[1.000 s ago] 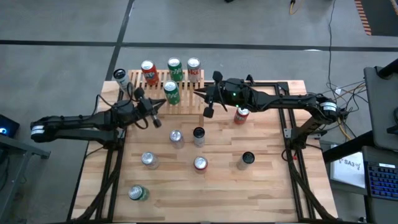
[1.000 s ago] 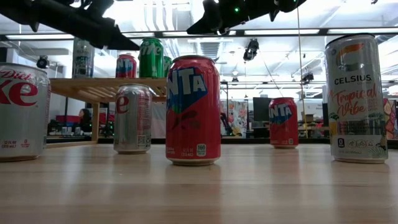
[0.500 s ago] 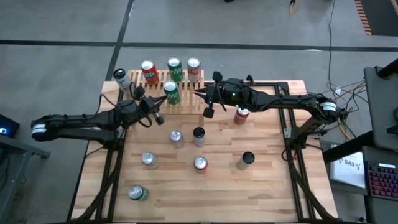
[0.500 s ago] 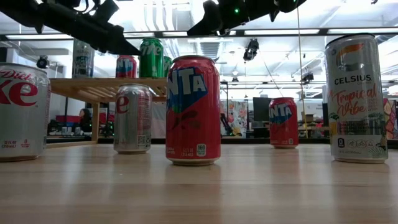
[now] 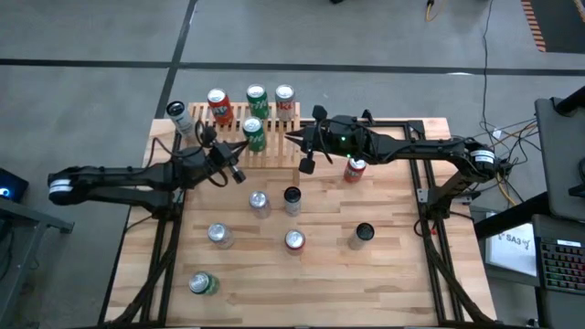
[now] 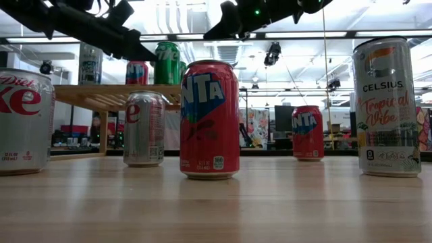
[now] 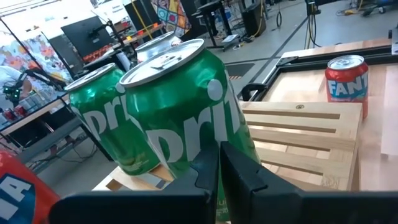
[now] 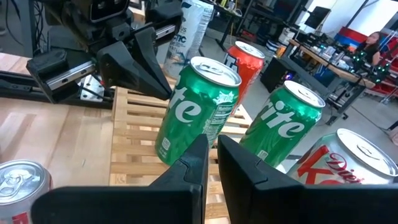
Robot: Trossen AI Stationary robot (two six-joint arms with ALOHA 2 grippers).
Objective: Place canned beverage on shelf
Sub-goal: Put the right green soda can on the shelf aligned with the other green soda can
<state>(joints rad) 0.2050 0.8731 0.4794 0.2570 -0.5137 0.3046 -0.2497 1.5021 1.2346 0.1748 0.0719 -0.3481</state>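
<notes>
The light-wood slatted shelf [image 5: 274, 151] stands at the table's far side. On its near part a green Sprite can [image 5: 253, 134] [image 7: 180, 118] [image 8: 196, 109] stands upright on its base. My left gripper [image 5: 238, 167] [image 7: 217, 158] is shut, level, its tips at this can's near-left side. My right gripper [image 5: 306, 155] [image 8: 208, 155] is shut and holds nothing, hovering level above the shelf's right end. A red can [image 5: 218, 105], a second green can [image 5: 257, 100] and a Diet Coke can [image 5: 285, 102] stand along the shelf's far edge. My left gripper presses its shut fingertips [image 8: 163, 90] against the green can's side wall [image 8: 174, 102], low on the near-left side. The fingers come level, slanting from the table's near left. The can stands upright on the slats.
A white can [image 5: 177, 116] stands at the shelf's far left corner. On the table stand a red Fanta can [image 5: 355, 168], a silver can [image 5: 260, 203], a dark can [image 5: 292, 197] and several more nearer the front; a green one [image 5: 203, 284] stands at the near left.
My left gripper has crept toward the green can and the shelf, staying shut. The can has slid a little along the slats toward the table's right, still upright. My right gripper has kept still.
</notes>
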